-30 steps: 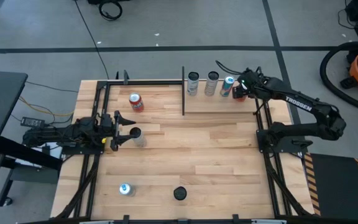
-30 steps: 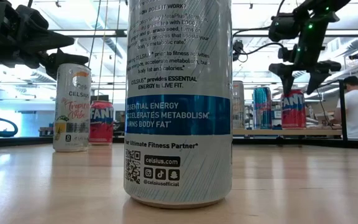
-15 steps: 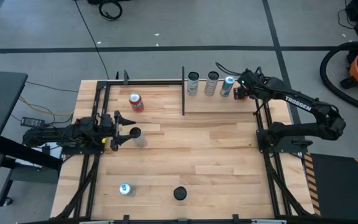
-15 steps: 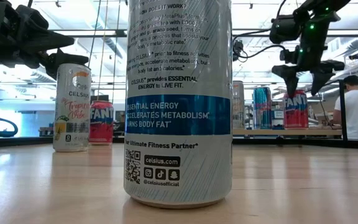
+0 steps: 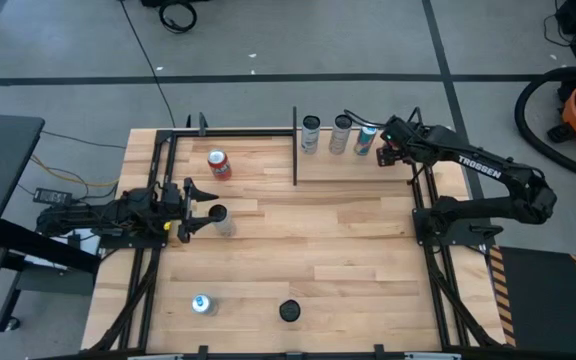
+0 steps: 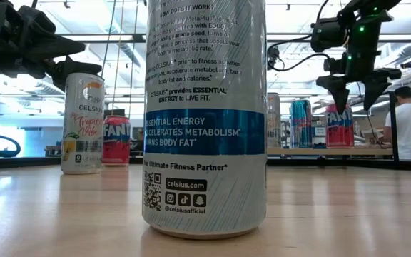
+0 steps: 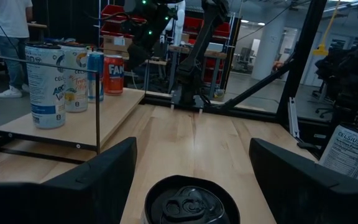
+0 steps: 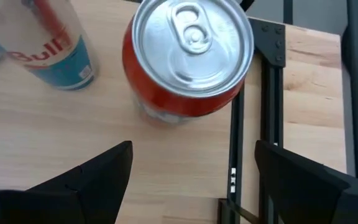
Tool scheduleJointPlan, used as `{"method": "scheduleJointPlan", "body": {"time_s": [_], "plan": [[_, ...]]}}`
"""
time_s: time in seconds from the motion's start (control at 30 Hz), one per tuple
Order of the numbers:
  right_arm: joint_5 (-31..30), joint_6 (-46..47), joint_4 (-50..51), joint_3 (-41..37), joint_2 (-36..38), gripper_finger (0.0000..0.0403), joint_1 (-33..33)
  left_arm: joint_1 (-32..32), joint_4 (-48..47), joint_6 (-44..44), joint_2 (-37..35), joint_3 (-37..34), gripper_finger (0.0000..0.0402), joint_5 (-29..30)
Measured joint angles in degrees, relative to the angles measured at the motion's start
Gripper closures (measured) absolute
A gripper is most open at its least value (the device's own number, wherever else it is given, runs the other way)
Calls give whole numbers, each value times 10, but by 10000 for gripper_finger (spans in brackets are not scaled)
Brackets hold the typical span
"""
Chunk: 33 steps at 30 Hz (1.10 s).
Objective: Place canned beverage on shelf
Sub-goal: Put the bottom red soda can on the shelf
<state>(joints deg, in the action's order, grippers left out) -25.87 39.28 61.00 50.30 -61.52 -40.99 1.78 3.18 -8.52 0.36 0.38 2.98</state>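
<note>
High view: shelf (image 5: pixel 368 165) sits in the upper right part of the surface (image 5: pixel 308 240). Four cans stand in a row along its top edge; the red can (image 5: pixel 386 152) is the rightmost, mostly hidden under the right gripper (image 5: pixel 392 148). Left gripper (image 5: pixel 200 208) is at middle left, jaws spread around a silver can (image 5: pixel 220 220) without closing on it. Another red can (image 5: pixel 218 164) stands upper left, a blue-topped can (image 5: pixel 202 304) lower left, a dark-topped can (image 5: pixel 289 311) lower centre.

Low view: a big white-and-blue can (image 6: pixel 205 118) fills the centre foreground. The right gripper (image 6: pixel 354 89) hangs at upper right, jaws released, just above the red can (image 6: pixel 339 126), which stands upright on the shelf (image 6: pixel 327 150) beside a blue can (image 6: pixel 301 123). Person in a white shirt (image 6: pixel 409 128) at far right.

Left wrist view: jaws apart, a dark can top (image 7: pixel 192 200) between them at bottom centre. The shelf (image 7: pixel 98 115) at left carries the four cans.

Right wrist view: jaws open, nothing gripped. The red can (image 8: pixel 188 59) stands upright at top centre on the shelf (image 8: pixel 104 134), next to the black edge rod (image 8: pixel 234 155). The blue can (image 8: pixel 51 46) is at upper left.
</note>
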Motion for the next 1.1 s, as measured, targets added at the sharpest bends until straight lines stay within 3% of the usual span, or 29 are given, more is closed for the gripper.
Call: {"method": "scheduleJointPlan", "body": {"time_s": [0.1, 0.3, 0.53, 0.87, 1.1], "plan": [[-2, -21, -18, 0, 0, 56, 0, 0, 0, 0, 0, 0, 88, 0], [50, -58, -26, 0, -1, 57, 0, 0, 0, 1, 0, 0, 88, 0], [31, -50, -41, 0, -1, 61, 0, 0, 0, 1, 0, 0, 88, 0], [29, -32, -43, 0, -1, 184, -5, 0, 0, 1, 0, 0, 88, 0], [12, -13, -39, 0, -1, 220, -5, 0, 0, 1, 0, 0, 88, 0]]}}
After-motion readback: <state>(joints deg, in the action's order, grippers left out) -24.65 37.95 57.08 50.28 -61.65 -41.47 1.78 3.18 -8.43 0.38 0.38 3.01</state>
